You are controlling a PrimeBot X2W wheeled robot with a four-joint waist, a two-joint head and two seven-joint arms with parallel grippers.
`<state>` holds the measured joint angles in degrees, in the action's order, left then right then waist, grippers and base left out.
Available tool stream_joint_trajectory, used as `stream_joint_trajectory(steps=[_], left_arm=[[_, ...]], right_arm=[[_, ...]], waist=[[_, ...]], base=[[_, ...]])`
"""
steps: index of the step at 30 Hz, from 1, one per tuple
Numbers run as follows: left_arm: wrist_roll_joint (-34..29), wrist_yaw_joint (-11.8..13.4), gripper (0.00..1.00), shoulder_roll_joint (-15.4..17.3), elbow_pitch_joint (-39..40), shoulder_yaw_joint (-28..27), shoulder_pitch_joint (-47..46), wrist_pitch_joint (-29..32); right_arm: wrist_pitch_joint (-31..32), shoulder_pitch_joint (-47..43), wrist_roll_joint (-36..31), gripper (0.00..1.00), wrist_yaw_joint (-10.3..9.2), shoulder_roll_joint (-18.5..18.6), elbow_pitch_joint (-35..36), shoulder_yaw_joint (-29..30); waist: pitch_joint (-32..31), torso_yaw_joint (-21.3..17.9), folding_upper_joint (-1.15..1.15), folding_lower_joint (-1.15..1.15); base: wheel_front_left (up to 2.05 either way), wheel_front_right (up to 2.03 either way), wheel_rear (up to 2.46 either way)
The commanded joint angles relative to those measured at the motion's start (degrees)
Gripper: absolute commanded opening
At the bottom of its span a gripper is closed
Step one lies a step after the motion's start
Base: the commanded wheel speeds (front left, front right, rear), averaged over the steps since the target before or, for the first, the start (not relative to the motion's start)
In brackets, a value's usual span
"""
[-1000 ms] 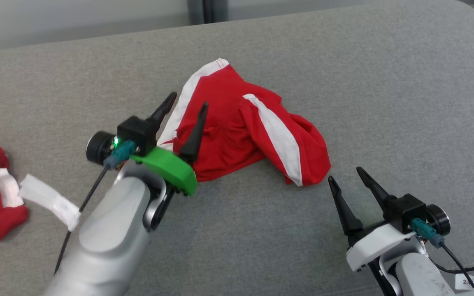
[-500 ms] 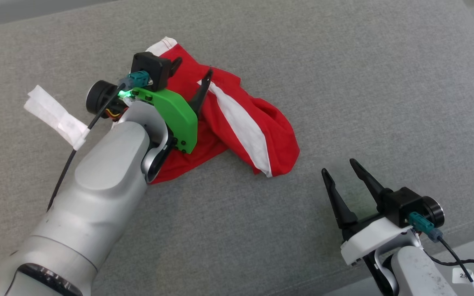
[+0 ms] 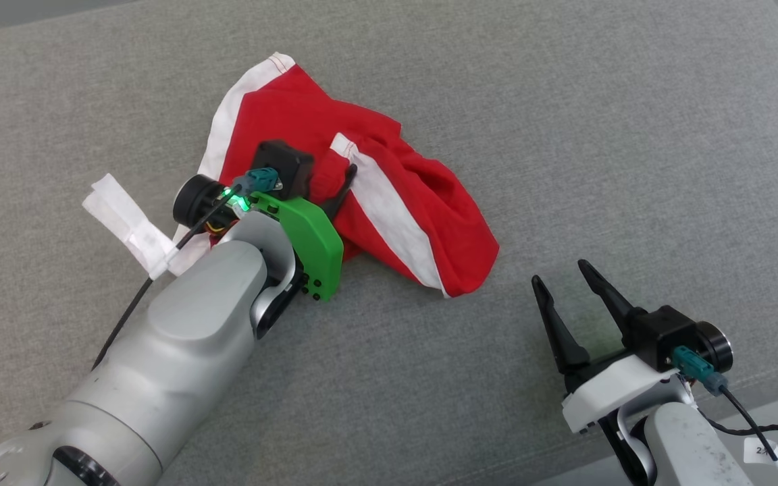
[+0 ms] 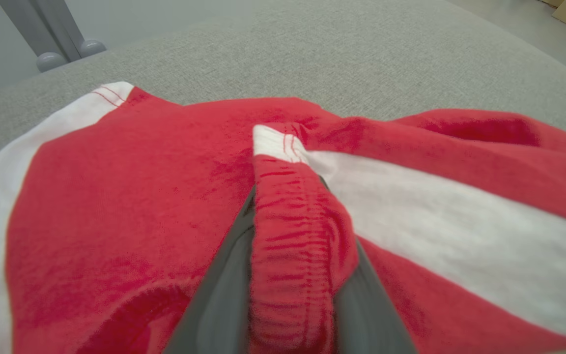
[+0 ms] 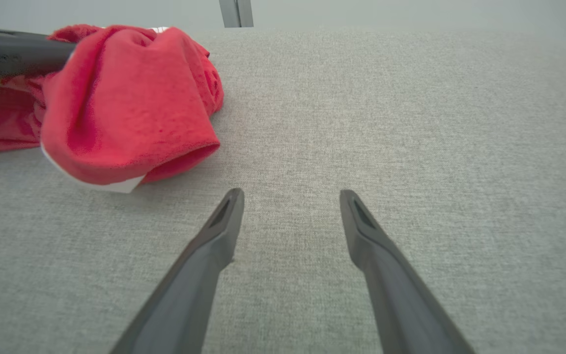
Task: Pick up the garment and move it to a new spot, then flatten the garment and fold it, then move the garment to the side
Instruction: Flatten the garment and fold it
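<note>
Left wrist view: left gripper [image 4: 288,196] pinching garment [image 4: 116,196] fold

Fingers narrowed onto a bunched elastic fold of the red/white garment, prob. for a firm hold before the lift & move. Garment lies crumpled mid-surface, not yet flat. Right gripper [image 3: 559,271] has its fingers spread wide w/ nothing in them, parked near the garment's edge (likely waiting for the flatten step). Surface: grey woven cushion [image 3: 598,101]. Bkgd: pale wall, grey post [image 4: 42,29].

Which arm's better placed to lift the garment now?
Left. The left pincer is clamped on a bunched red fold of the garment, so it can lift straight away. The right pincer stands open over the grey cushion, apart from the cloth.
</note>
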<state>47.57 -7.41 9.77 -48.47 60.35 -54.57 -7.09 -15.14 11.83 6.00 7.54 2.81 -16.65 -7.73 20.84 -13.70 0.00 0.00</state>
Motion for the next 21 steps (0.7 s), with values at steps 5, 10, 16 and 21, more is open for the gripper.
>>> stream_joint_trajectory(steps=[5,10,16,21], left_arm=[[1.48,-0.13,0.00,-0.07,1.90,1.88,-2.21,-5.64],[1.97,-0.13,0.00,-1.43,6.47,-1.13,-4.50,-8.10],[-5.54,-0.05,0.00,-3.25,18.94,-12.83,-2.87,-8.03],[-11.40,0.98,0.00,-5.12,25.54,-20.91,1.18,-8.05]], right_arm=[[-0.01,-0.06,-0.57,1.00,-0.10,0.18,-0.86,0.36],[-0.02,-1.20,-1.08,1.00,-0.10,0.18,-1.71,0.89],[-0.01,-2.17,-1.48,1.00,-0.10,0.18,-2.65,0.99],[-0.01,-3.06,-1.40,1.00,-0.10,0.19,-3.29,0.87]], waist=[[-1.78,1.54,0.00,0.00],[-3.94,2.85,0.00,0.00],[-7.21,4.46,0.00,0.00],[-10.03,5.77,0.00,0.00]], base=[[0.00,0.00,0.00],[0.00,0.00,0.00],[0.00,0.00,0.00],[0.00,0.00,0.00]])
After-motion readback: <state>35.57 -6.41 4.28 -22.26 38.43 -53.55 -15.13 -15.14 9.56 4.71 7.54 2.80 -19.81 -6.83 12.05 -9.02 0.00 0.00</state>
